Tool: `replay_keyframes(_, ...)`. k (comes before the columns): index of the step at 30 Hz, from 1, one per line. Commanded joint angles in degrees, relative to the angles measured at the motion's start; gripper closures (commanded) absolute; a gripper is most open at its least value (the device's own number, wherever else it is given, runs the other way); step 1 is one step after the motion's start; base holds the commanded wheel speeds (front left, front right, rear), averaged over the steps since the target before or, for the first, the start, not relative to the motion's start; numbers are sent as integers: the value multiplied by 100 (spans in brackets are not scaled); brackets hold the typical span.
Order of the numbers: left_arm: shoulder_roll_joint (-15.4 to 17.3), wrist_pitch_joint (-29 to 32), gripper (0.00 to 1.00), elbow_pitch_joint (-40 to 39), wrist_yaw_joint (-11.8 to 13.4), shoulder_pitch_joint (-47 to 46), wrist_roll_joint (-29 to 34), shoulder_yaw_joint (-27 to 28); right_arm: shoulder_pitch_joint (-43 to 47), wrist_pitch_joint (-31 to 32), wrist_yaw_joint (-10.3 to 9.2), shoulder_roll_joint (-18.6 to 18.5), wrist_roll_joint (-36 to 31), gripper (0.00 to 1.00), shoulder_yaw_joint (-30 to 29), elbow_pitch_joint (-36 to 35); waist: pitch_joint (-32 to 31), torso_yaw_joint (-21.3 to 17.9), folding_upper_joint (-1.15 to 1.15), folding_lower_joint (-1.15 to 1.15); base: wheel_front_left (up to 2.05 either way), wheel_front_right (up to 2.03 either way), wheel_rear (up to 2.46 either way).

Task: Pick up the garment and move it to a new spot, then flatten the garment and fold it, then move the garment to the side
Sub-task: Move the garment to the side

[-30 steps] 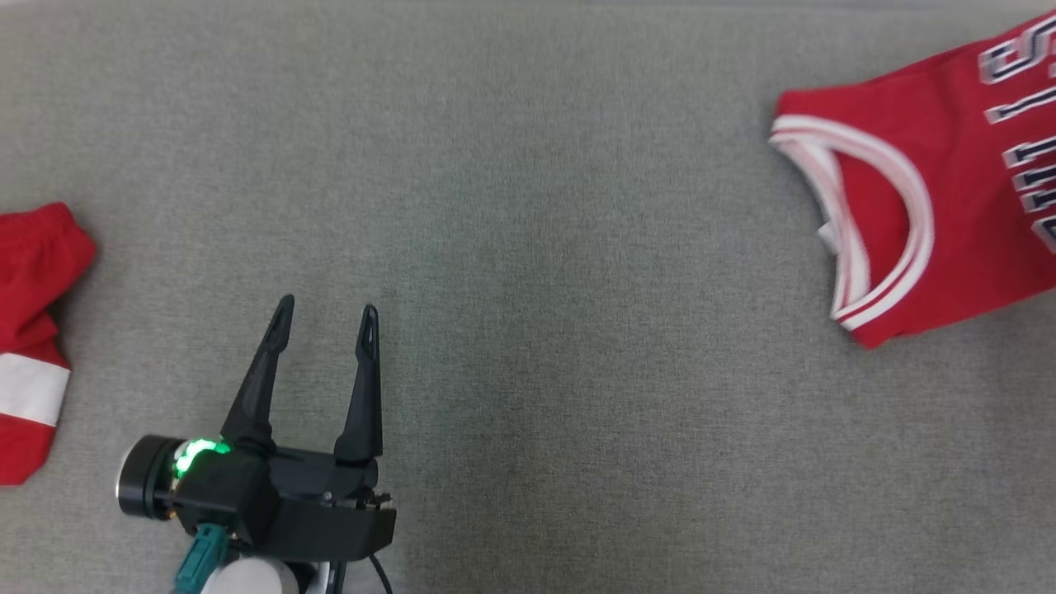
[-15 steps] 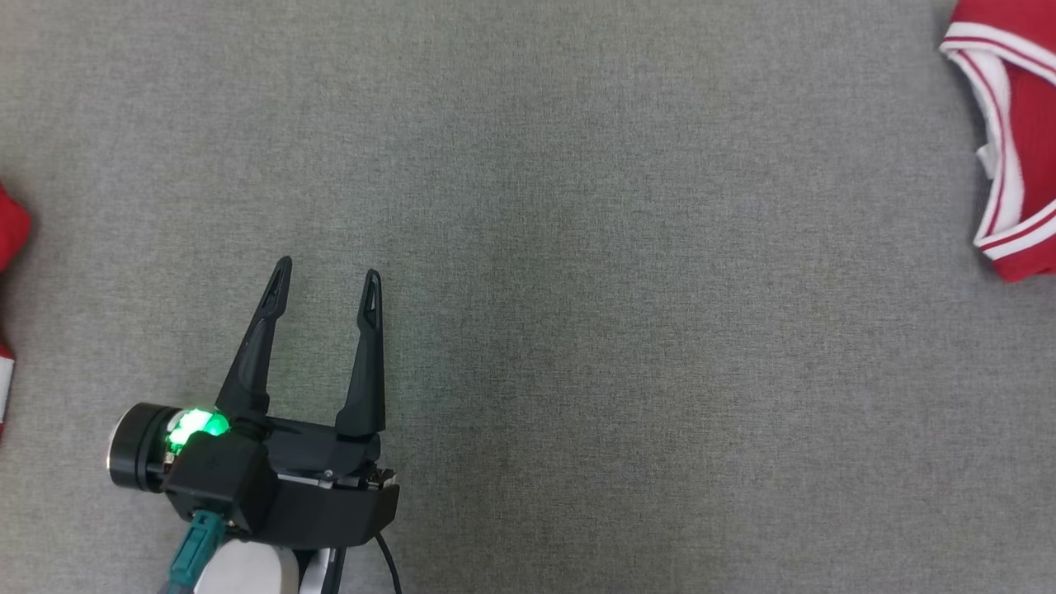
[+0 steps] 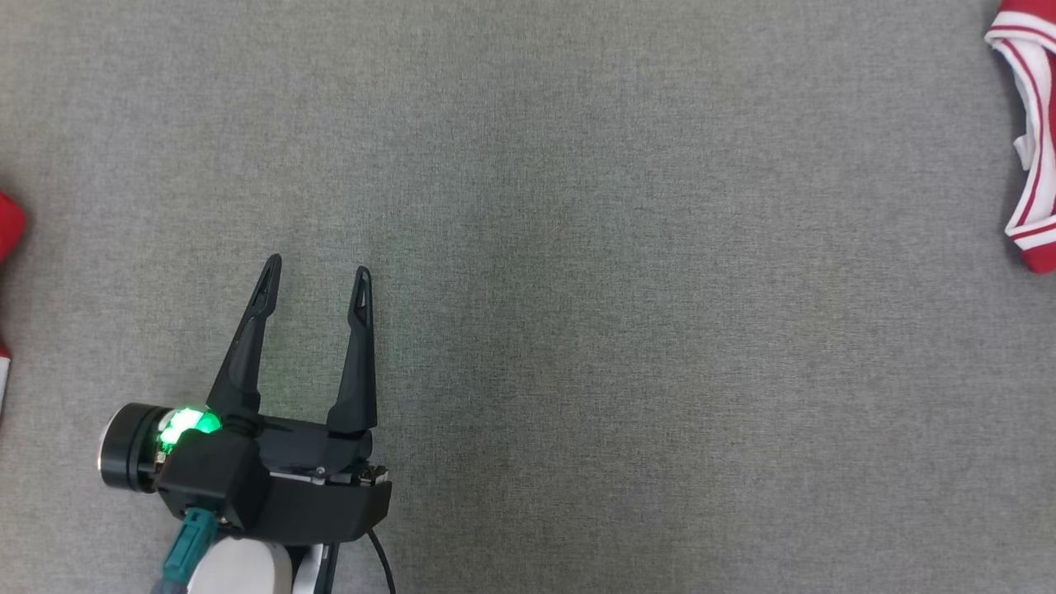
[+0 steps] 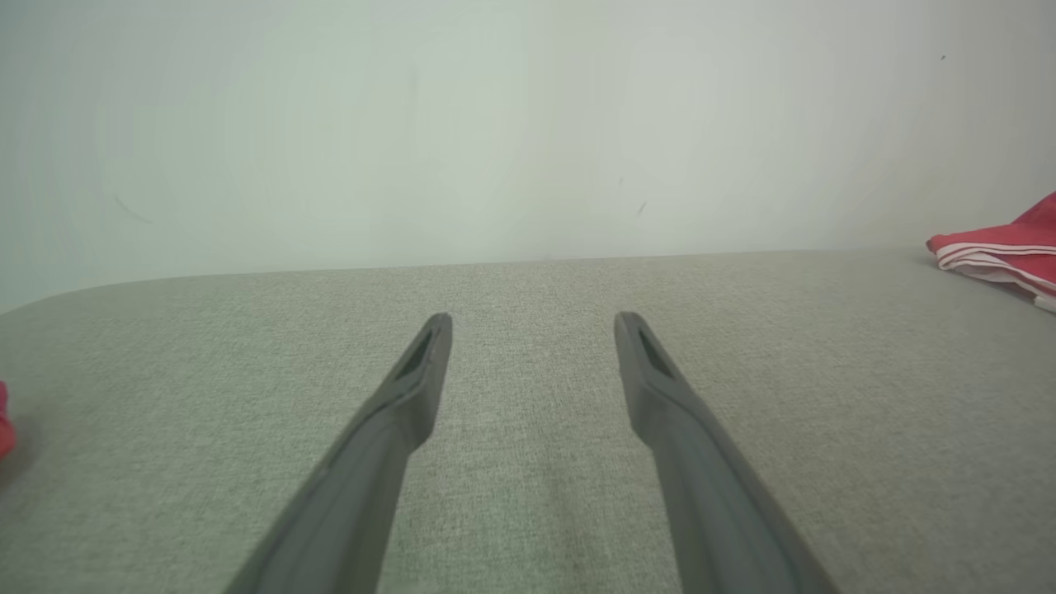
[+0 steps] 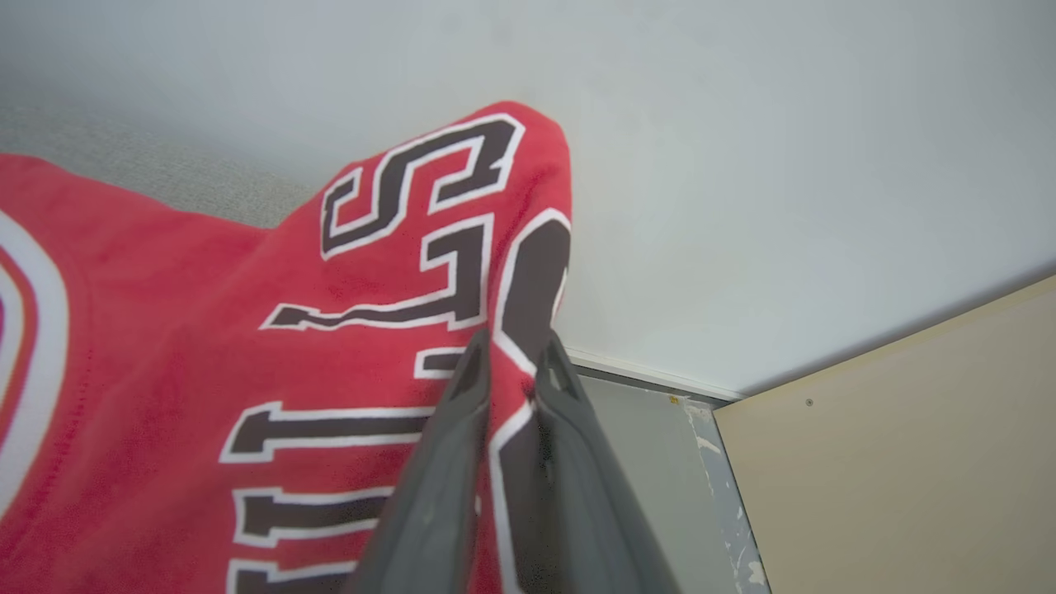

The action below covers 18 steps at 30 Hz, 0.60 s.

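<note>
The garment (image 5: 206, 330) is a red jersey with white trim and dark white-edged letters. In the right wrist view my right gripper (image 5: 516, 351) is shut on a fold of it, with the cloth pinched between the two fingertips and lifted into a peak. In the head view its trimmed edge (image 3: 1035, 124) lies at the far right border. The left wrist view has the garment (image 4: 1002, 256) at the right edge. My left gripper (image 3: 317, 271) stands open at the lower left over bare grey cloth, with nothing between its fingers (image 4: 535, 326).
A grey fabric surface (image 3: 577, 289) spreads across the middle. Another red cloth (image 3: 8, 227) peeks in at the left border. A pale wall (image 4: 528, 124) rises behind the surface. A beige panel (image 5: 907, 462) and a floor strip lie beyond the surface's end.
The head picture has shifted. The garment now sits much farther toward the right border, more than the red cloth at the left has slid out. The left gripper stays open.
</note>
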Motion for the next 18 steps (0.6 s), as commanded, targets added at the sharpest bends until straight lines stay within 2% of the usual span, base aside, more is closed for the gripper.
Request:
replay_keyframes(1,6,-17,0,16,30,-60,-59,27,40,-104,-11,27,-46,0,-70,16,-42,-15,-1,0,0,0,0)
replay_keyframes(5,6,-17,0,108,19,47,-61,99,33,-411,-11,130,-243,0,-233,29,-198,-66,-1,0,0,0,0)
replay_keyframes(8,6,-17,0,183,-7,185,-114,194,126,-754,-11,340,-379,0,-431,-33,-420,-117,-1,0,0,0,0)
replay_keyframes(14,5,-17,0,328,0,573,-190,397,609,-1018,-11,1103,-260,0,-992,-362,-1008,-231,-1,0,0,0,0)
replay_keyframes(18,8,-17,0,407,-6,843,-211,522,1199,-1025,-11,1622,-315,0,-1474,-1131,-1366,-242,-1,0,0,0,0)
